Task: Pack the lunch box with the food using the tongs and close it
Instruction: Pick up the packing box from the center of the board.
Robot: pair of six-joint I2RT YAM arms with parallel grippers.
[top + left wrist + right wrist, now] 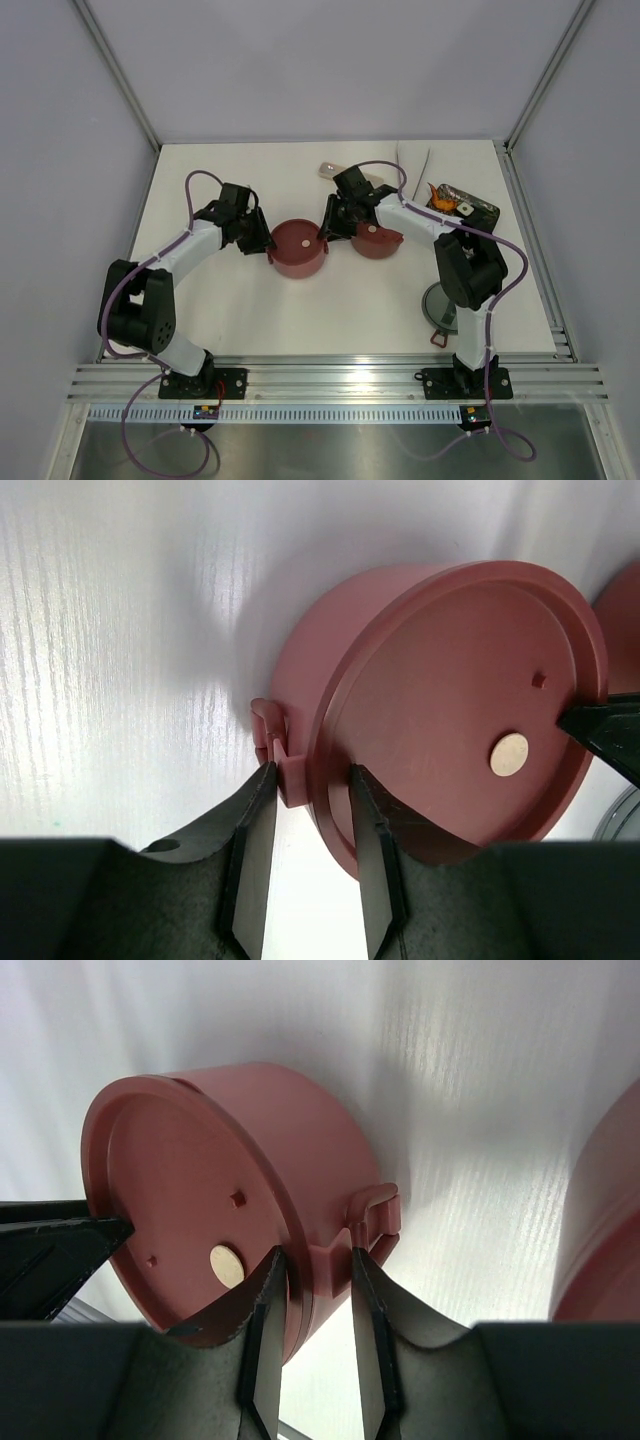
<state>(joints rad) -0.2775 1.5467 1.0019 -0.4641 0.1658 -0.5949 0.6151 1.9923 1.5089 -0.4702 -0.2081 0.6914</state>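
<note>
Bowl: you find one maroon bowl [298, 268] near the middle of the desk [260, 315], upright, between the two claws.
Lid: a flat maroon lid [297, 240] sits on this bowl; it has a small pale round spot in the centre.
Left claw: the left claw [312, 772] is at the bowl's left side, about a third open. Its fingers [255, 850] stand on either side of the small tab [283, 770] on the bowl's wall. One finger touches the tab and the other is at the lid's rim. You cannot tell if it grips already.
Right claw: the right claw [314, 1258] is at the opposite side, about a quarter open. It stands astride the rim beside the other tab [375, 1215]. A firm hold cannot be told here either.
Second bowl: the second bowl [378, 242] stands just to the right of the first one, partly under the right arm.
Food: orange food [441, 201] lies on the black tray [482, 214] at the far right.
Grey lid: the grey lid [437, 305] lies near the right arm's base, half hidden by the arm.
</note>
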